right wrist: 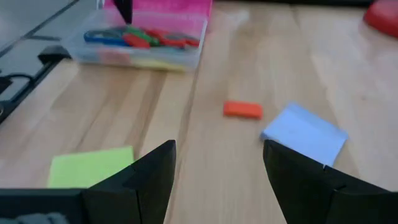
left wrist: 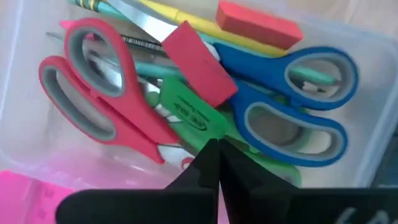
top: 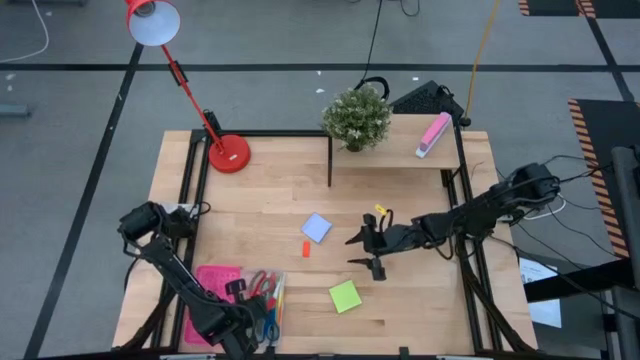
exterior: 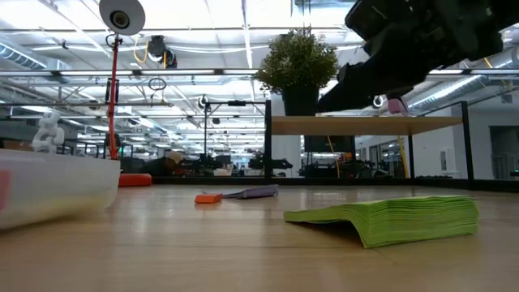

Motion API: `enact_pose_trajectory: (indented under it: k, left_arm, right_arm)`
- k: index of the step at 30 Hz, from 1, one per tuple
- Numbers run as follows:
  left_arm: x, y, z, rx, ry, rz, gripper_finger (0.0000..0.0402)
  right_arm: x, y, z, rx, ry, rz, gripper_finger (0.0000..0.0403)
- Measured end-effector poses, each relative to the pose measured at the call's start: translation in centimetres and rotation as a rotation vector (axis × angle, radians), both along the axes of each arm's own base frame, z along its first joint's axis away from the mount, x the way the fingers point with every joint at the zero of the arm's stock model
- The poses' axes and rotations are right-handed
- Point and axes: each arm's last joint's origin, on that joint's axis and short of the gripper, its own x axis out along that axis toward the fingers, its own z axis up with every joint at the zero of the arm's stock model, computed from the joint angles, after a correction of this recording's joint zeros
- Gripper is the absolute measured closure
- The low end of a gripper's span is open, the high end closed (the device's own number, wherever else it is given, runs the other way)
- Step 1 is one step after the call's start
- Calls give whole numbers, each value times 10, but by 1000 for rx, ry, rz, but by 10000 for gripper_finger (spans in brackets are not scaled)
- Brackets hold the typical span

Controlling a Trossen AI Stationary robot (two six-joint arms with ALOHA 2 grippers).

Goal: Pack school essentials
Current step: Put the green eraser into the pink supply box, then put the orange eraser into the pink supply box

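Note:
A clear container point(top: 262, 303) near the front left holds red scissors point(left wrist: 99, 93), blue scissors point(left wrist: 292, 106), a green cutter point(left wrist: 193, 115), pencils and red blocks point(left wrist: 199, 65). My left gripper point(left wrist: 213, 152) is shut, pointing down into the container just over the green cutter. On the table lie a pale-blue note pad point(top: 317, 227), an orange block point(top: 306, 248) and a green note pad point(top: 345, 296). My right gripper point(top: 373, 247) hangs open above the table, right of the orange block and between the two pads, with nothing between its fingers point(right wrist: 149, 177). My left gripper comes from above with its shut fingertips point(left wrist: 208, 155) right over the green cutter. Whether they touch it cannot be told.
A pink perforated tray point(top: 213, 290) lies left of the container. At the back are a red desk lamp point(top: 228, 153) and a raised shelf point(top: 400, 150) bearing a potted plant point(top: 356, 118) and a pink-and-white block point(top: 433, 135). Bare wood lies between the pads and the container.

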Motion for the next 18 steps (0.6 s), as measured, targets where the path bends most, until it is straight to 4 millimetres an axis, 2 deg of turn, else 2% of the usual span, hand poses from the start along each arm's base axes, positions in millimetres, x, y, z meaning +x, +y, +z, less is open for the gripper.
enact_pose_trajectory:
  k: [5,9,12,18]
  left_arm:
    - [0,5,21,-14,-73,27,388]
    - [-2,11,39,-19,-144,26,389]
    - [-2,16,50,44,-250,7,398]
    - [8,29,59,236,-451,38,383]
  right_arm:
    - [7,0,2,20,-70,72,167]
    - [17,0,1,54,-87,51,167]
    - [33,3,2,67,-76,42,167]
    - [71,8,0,-32,40,235,167]
